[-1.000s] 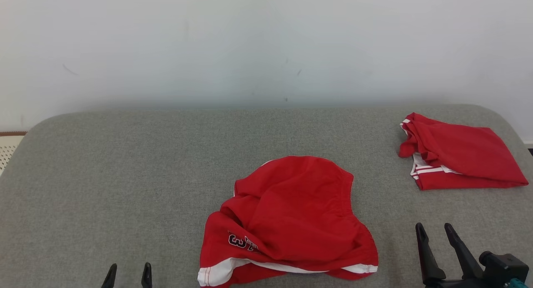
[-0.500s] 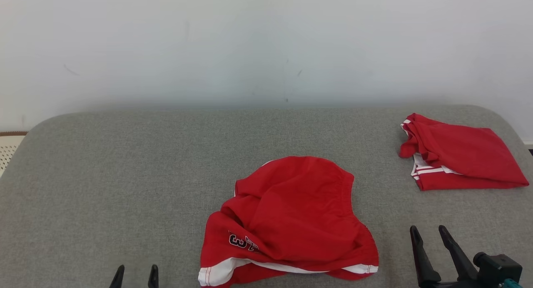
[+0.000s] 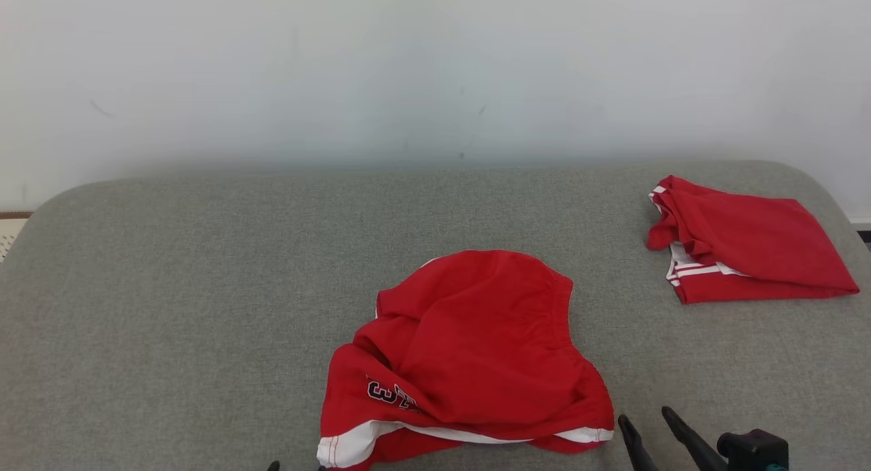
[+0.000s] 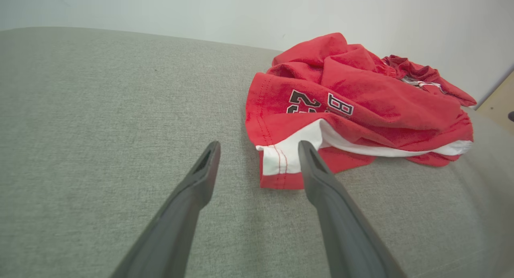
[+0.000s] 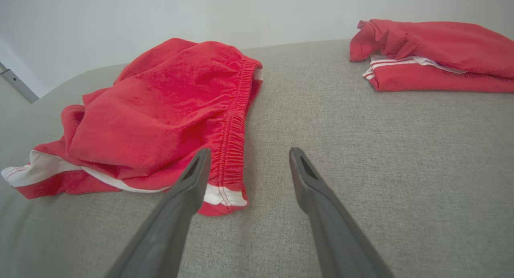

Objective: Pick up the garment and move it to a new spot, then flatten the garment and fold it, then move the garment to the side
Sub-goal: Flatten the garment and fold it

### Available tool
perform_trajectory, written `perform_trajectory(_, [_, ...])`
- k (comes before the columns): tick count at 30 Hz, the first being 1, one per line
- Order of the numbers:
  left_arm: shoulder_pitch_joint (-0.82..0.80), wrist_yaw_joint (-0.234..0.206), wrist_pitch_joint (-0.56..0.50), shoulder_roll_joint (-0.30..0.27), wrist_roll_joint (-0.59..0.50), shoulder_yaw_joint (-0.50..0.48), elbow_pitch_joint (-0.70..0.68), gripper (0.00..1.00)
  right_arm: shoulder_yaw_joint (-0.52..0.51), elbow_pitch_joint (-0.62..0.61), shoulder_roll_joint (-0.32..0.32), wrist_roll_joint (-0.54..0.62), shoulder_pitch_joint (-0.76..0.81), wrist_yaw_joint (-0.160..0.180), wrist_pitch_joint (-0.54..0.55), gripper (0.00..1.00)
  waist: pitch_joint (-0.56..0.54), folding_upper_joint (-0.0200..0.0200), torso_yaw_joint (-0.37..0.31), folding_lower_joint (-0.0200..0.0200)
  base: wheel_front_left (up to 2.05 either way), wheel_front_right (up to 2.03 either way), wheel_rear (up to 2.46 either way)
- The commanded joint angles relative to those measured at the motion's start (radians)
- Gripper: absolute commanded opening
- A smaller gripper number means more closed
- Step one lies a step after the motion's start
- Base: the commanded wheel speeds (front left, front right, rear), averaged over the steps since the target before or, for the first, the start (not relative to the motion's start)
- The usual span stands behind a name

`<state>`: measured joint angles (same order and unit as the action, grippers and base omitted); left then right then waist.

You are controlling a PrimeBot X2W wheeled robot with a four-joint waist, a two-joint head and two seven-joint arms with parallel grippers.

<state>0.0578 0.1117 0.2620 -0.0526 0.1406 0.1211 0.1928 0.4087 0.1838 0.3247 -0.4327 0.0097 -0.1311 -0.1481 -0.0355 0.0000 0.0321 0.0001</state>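
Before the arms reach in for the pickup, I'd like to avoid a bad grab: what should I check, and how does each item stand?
1. The left gripper open and empty: ok.
2. The right gripper open and empty: ok.
3. The crumpled red garment lies between both grippers, white-banded hem nearest them: ok.
4. The folded red garment lies apart from it, on the robot's right: ok.
5. Garment flat enough to fold: not ok, bunched.
6. Layers under the top fold: cannot tell.
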Motion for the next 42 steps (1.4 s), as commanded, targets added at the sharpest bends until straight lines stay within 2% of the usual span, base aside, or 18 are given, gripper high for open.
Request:
perform_trajectory(1, [-0.013,0.004,0.004,-0.001,0.012,0.010,0.018,1.00,0.018,0.008,0.013,-0.012,0.008,0.001,0.006,1.00,0.005,0.0000,-0.006,-0.0001,0.00,0.00,0.00])
perform_trajectory(5, [-0.037,0.011,0.004,-0.001,0.034,0.037,0.060,1.00,0.067,0.048,0.026,-0.029,-0.013,0.001,0.008,1.00,0.012,0.0000,-0.014,-0.0001,0.00,0.00,0.00])
perform_trajectory(17, [-0.130,0.017,0.004,-0.032,0.065,0.124,0.172,1.00,0.217,0.222,0.010,-0.057,-0.138,0.001,-0.034,1.00,0.028,0.0000,-0.028,-0.0001,0.00,0.00,0.00])
perform_trajectory(31, [-0.207,0.018,0.004,-0.049,0.106,0.163,0.279,1.00,0.317,0.344,-0.003,-0.106,-0.230,0.001,-0.075,1.00,0.035,0.0000,-0.025,-0.0001,0.00,0.00,0.00])
perform_trajectory(32, [-0.211,0.018,0.004,-0.049,0.115,0.172,0.285,1.00,0.323,0.349,-0.004,-0.108,-0.234,0.001,-0.078,0.96,0.035,0.0000,-0.026,-0.0001,0.00,0.00,0.00])
perform_trajectory(33, [-0.215,0.018,0.004,-0.047,0.132,0.184,0.292,0.82,0.329,0.356,-0.005,-0.115,-0.239,0.001,-0.080,0.75,0.034,0.0000,-0.027,-0.0001,0.00,0.00,0.00])
perform_trajectory(34, [-0.220,0.018,0.004,-0.044,0.155,0.196,0.299,0.36,0.336,0.363,-0.006,-0.119,-0.244,0.001,-0.081,0.38,0.034,0.0000,-0.026,-0.0001,0.00,0.00,0.00])
perform_trajectory(35, [-0.226,0.018,0.004,-0.047,0.167,0.216,0.312,0.17,0.342,0.369,-0.007,-0.123,-0.249,0.001,-0.082,0.30,0.034,0.0000,-0.027,-0.0001,0.00,0.00,0.00])
perform_trajectory(36, [-0.230,0.018,0.005,-0.049,0.185,0.230,0.322,0.00,0.349,0.374,-0.008,-0.127,-0.252,0.001,-0.084,0.15,0.034,0.0000,-0.027,-0.0001,0.00,0.00,0.00])
perform_trajectory(37, [-0.236,0.018,0.005,-0.046,0.220,0.236,0.327,0.00,0.358,0.379,-0.010,-0.132,-0.256,0.001,-0.083,0.00,0.034,0.0000,-0.027,-0.0001,0.00,0.00,0.00])
perform_trajectory(42, [-0.251,0.018,0.004,-0.067,0.238,0.241,0.292,0.00,0.387,0.387,-0.004,-0.156,-0.274,0.001,-0.097,0.00,0.031,0.0000,-0.025,-0.0001,0.00,0.00,0.00])
